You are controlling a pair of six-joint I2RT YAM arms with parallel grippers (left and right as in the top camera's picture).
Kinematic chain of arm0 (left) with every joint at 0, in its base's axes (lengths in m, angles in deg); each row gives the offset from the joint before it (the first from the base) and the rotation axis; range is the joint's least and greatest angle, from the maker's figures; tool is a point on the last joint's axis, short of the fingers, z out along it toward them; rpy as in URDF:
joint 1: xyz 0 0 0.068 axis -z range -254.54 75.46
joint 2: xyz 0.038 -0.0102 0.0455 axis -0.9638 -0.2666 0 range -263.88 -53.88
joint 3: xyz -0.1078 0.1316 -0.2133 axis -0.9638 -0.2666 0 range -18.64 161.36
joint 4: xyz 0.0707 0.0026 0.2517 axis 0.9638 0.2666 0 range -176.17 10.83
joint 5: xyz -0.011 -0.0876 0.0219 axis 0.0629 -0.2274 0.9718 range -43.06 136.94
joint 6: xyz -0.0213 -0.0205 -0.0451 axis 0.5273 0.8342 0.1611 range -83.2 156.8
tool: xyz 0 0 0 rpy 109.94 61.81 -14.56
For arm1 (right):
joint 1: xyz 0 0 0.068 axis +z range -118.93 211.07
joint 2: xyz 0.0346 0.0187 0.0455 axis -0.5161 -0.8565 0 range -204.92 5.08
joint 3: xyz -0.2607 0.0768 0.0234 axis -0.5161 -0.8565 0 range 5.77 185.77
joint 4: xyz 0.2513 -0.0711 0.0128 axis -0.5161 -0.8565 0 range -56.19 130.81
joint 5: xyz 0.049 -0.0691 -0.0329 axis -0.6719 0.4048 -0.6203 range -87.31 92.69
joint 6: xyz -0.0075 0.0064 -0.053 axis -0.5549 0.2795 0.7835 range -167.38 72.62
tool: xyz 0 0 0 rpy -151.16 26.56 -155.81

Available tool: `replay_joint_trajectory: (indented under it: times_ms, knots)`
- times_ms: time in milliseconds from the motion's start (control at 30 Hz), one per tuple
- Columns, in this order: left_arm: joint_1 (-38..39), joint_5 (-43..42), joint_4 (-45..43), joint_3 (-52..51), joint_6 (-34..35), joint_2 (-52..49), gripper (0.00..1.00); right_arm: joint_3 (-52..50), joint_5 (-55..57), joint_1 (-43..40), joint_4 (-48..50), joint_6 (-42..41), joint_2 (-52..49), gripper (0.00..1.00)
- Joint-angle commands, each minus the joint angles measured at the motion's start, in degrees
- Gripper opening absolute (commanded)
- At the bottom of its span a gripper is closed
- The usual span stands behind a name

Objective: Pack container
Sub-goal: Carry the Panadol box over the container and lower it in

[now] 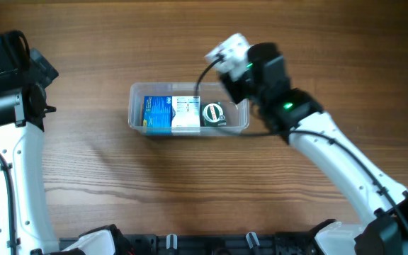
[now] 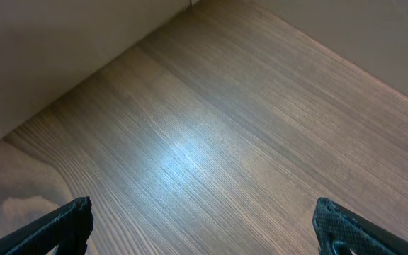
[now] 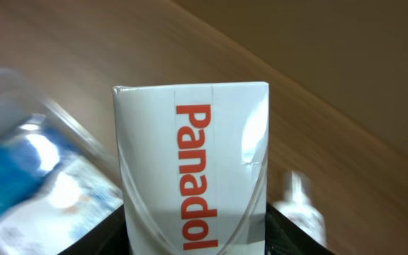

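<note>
Container (image 1: pixel 136 106) of clear plastic lies at the middle of the wooden surface (image 1: pixel 190 191), its long side running left to right in the overhead view. Three things sit in it. A blue box (image 1: pixel 156 114) is at the left end and a white-and-blue box (image 1: pixel 185 113) lies against it. Toward the right end is a dark green thing with a round white emblem (too small to tell what it is).

The right arm (image 1: pixel 331 149) reaches in from the lower right corner of the overhead view. The right jaws are clamped on a white Panadol box (image 1: pixel 229 51), which hangs over the container's far right corner. In the right wrist view this box (image 3: pixel 190 156) fills the middle of the picture, standing on end with its red lettering running down the front face. Dark fingers (image 3: pixel 289 237) press against its lower sides. To the left of it the container shows as a blur with something blue inside. To the right a small pale thing (image 3: pixel 297 202) stands on the surface, too blurred to name.

The left arm (image 1: pixel 13 149) stands at the left edge of the overhead view, well apart from the container. The left jaws are spread wide and hold nothing. Its two black fingertips (image 2: pixel 62 227) show in the bottom corners of the left wrist view, with bare wood between them.
</note>
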Motion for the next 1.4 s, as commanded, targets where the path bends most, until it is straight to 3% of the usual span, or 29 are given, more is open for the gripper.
replay_joint_trajectory:
  times_ms: [0, 367, 667, 800, 1100, 1300, 1367]
  knots:
    - [-0.3, 0.7, -0.2, 0.3, -0.9, 0.3, 1.0, 0.9, 1.1, 5.5, 0.7, 1.1, 0.3, 0.52]
    - [-0.3, 0.7, -0.2, 0.3, -0.9, 0.3, 1.0, 0.9, -2.4, 12.6, 2.5, 1.0, -4.9, 0.52]
    - [-0.3, 0.7, -0.2, 0.3, -0.9, 0.3, 1.0, 0.9, -5.6, 15.3, 12.1, 1.3, -11.3, 0.52]
    - [-0.3, 0.7, -0.2, 0.3, -0.9, 0.3, 1.0, 0.9, -5.6, 16.3, 13.4, 3.0, -13.7, 0.59]
    - [-0.3, 0.7, -0.2, 0.3, -0.9, 0.3, 1.0, 0.9, -5.5, 16.3, 11.1, 11.6, -14.4, 0.64]
    - [-0.3, 0.7, -0.1, 0.3, -0.9, 0.3, 1.0, 0.9, -5.5, 16.3, 11.5, 11.3, -14.4, 0.64]
    - [-0.3, 0.7, -0.2, 0.3, -0.9, 0.3, 1.0, 0.9, -3.9, 16.3, 13.6, 5.4, -14.4, 0.64]
